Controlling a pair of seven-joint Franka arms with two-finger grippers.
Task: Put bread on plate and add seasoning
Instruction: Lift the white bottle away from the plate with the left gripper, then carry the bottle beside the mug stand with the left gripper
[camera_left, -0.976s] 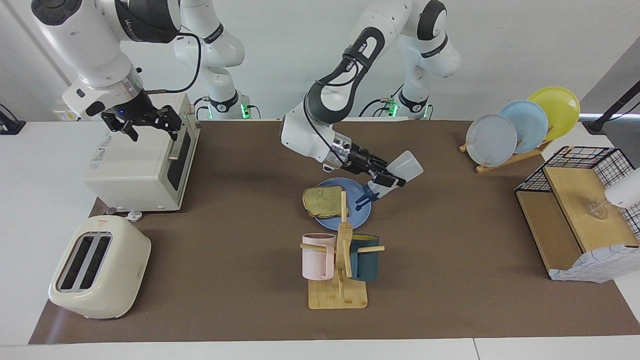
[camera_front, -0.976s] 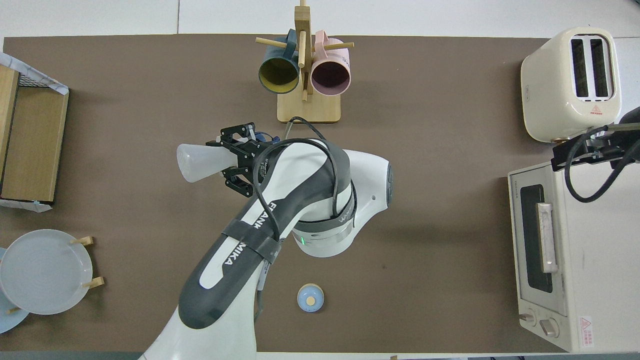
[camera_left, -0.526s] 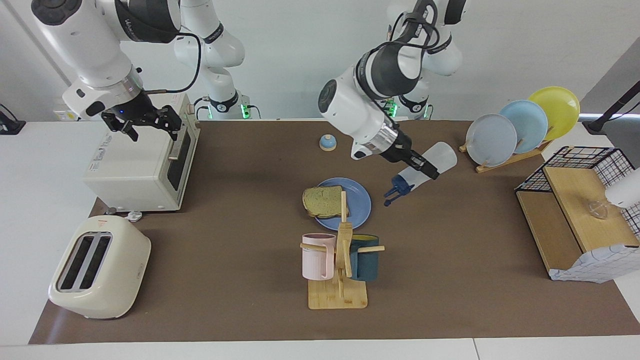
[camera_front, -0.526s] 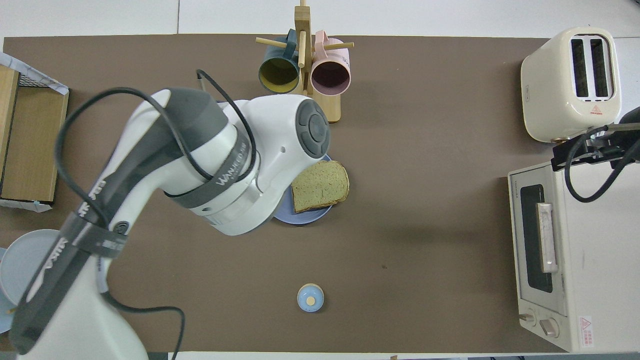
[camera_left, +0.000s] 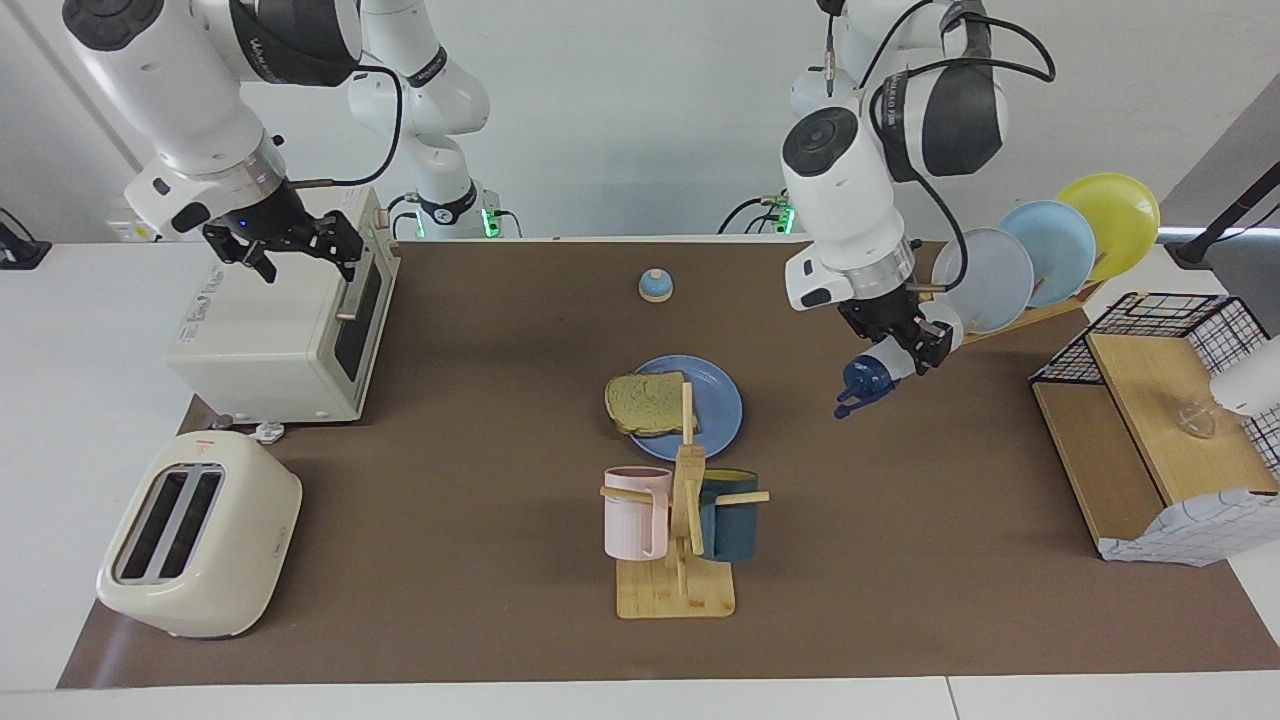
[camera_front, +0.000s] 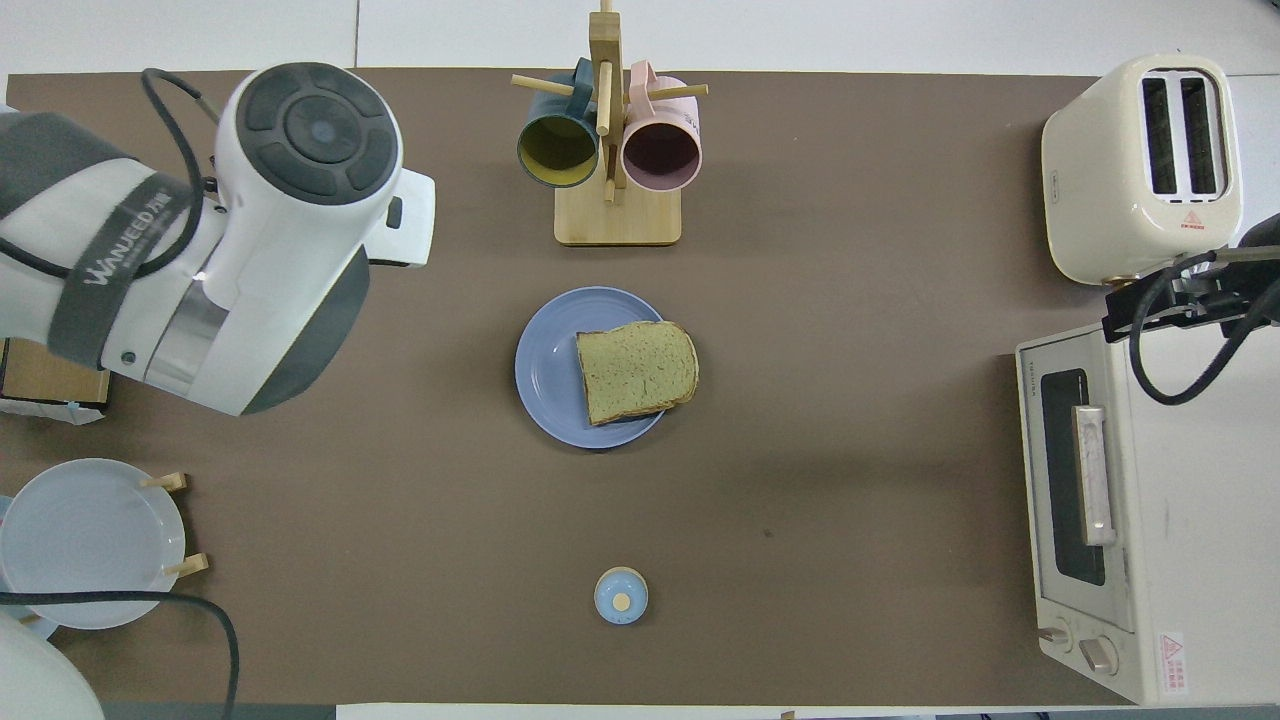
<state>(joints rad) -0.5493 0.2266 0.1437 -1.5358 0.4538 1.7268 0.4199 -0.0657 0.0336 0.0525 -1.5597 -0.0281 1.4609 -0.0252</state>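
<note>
One slice of bread (camera_front: 636, 371) lies on the plate (camera_front: 545, 370); I've swung my left gripper (camera_left: 903, 352), clamped on the seasoning (camera_left: 868, 377), off the plate, so seasoning looks done. Right gripper (camera_left: 290, 243) waits open.

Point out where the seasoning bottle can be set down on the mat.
Bare mat lies between the plate and the plate rack, under the left gripper that holds the seasoning bottle. More lies between the bell and the toaster oven. It is crowded between the bread and the mug tree.
</note>
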